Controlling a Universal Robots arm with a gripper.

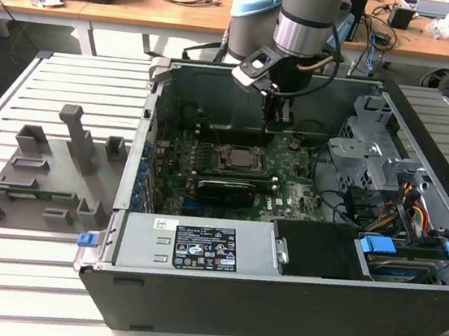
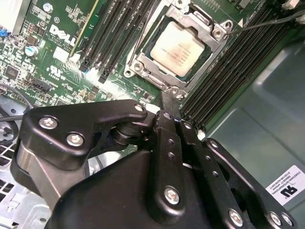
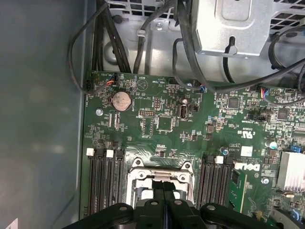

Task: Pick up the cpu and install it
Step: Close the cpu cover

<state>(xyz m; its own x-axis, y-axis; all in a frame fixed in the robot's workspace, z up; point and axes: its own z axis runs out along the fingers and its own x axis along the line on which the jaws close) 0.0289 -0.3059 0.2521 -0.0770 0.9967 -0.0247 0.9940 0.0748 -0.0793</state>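
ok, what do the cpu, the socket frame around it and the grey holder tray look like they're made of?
cpu: metal lid, matte silvery-beige with a soft sheen and faint print.
Socket frame: bare stamped metal, likely steel, with bright glints and screw heads at the corners.
Holder tray: probably plastic, uniform matte grey with no glints. How it was made cannot be told.

Free room is left over the silvery square metal cpu through the open black metal computer case. It is flanked closely by long black memory slots; a long black expansion card and grey metal drive cage are set nearby.
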